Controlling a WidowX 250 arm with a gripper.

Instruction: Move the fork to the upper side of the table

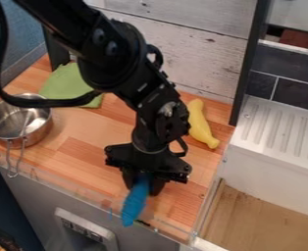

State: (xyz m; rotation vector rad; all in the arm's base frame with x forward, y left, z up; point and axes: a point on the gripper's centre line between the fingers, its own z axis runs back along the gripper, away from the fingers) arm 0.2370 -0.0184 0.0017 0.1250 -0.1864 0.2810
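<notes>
Blue fork [136,200] outside metal pot [40,131]

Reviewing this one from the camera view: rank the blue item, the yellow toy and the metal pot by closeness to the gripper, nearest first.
Measured from the gripper:
1. Blue item: between its fingers, at the counter's front edge.
2. Yellow toy: behind, to the picture's right.
3. Metal pot: at the picture's far left.

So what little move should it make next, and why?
Probably a slight test lift: the gripper is right at the blue utensil, likely the fork, by the wooden table's near edge, away from the upper side. I can't tell whether the grip is firm.
</notes>
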